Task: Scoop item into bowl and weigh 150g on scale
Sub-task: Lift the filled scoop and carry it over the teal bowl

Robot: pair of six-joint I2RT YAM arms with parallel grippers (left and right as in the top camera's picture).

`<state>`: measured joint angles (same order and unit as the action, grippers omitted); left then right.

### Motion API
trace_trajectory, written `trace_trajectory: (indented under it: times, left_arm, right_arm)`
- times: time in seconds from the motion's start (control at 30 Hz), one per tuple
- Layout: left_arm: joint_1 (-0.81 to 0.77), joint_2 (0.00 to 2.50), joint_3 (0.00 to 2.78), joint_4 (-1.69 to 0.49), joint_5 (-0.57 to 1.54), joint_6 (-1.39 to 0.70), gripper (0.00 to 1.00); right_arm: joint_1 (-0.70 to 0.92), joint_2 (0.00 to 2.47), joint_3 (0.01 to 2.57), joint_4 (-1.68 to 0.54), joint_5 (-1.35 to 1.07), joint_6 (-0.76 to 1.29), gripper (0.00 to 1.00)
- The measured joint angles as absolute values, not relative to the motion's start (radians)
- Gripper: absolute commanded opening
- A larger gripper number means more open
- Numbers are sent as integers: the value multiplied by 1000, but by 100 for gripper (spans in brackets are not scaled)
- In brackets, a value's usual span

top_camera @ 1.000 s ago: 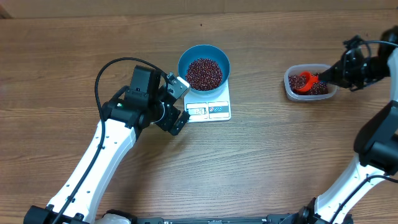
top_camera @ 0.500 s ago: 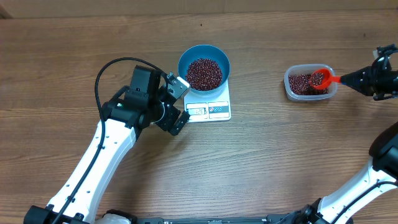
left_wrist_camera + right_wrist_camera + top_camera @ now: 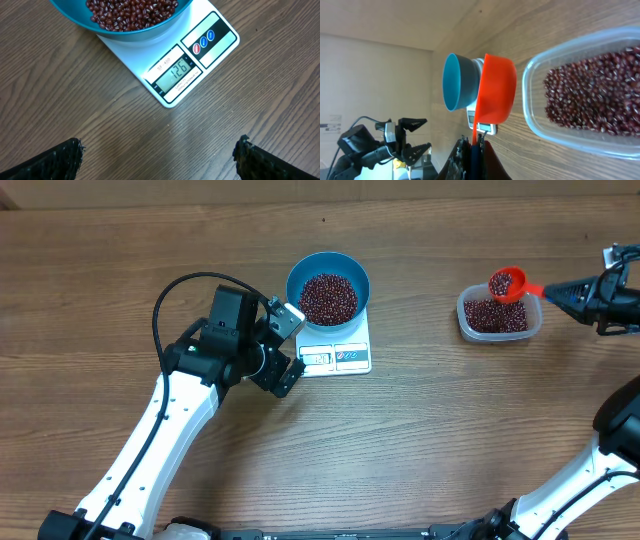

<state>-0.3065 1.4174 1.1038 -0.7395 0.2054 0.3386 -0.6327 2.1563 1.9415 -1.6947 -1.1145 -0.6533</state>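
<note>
Left gripper: mine, jaws released and spread wide, nothing between them. It hangs over the desk just left of the scale, near the middle. In the left wrist view my two fingertips stand at the bottom corners with bare wood between them.
Scale: white and flat on the desk, near the middle and nearer the far edge. Its display and button panel face the near edge.
Display: lit, and reads 126 in the left wrist view.
Bowl: blue and upright, seated on the far part of the scale, clear of the display.
Beans: a dark red-brown heap fills the bowl below the rim. A second lot lies in the tub and a small portion sits in the scoop.
Tub: clear plastic, on the desk well right of the scale, partly filled with beans.
Scoop: red and loaded with beans, over the tub's far edge with its cup raised clear of the beans below. Its handle runs right into my right gripper.
Right gripper: mine, jaws clenched on the scoop's handle, near the desk's right edge.
</note>
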Motion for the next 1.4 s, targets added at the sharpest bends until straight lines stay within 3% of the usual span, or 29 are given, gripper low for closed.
trace_trajectory:
  times: [0.2,0.8,1.1,1.4]
  left_arm:
    - [-307,1417,1104,-739,205,339,100]
    - [-307,1417,1104,-739,205,339,100]
    - [-307,1417,1104,-739,205,339,100]
    - [-307,1417,1104,-739,205,339,99]
  right_arm:
    - [-579,2159,1942,-1694,-1139,-664,4]
    - [-188,2163,1940,-1628,-1237,-620,4]
    - [25,2165,1944,-1247,-1186,-235,4]
    - [135,2170,2085,-1242,-830,-12,4]
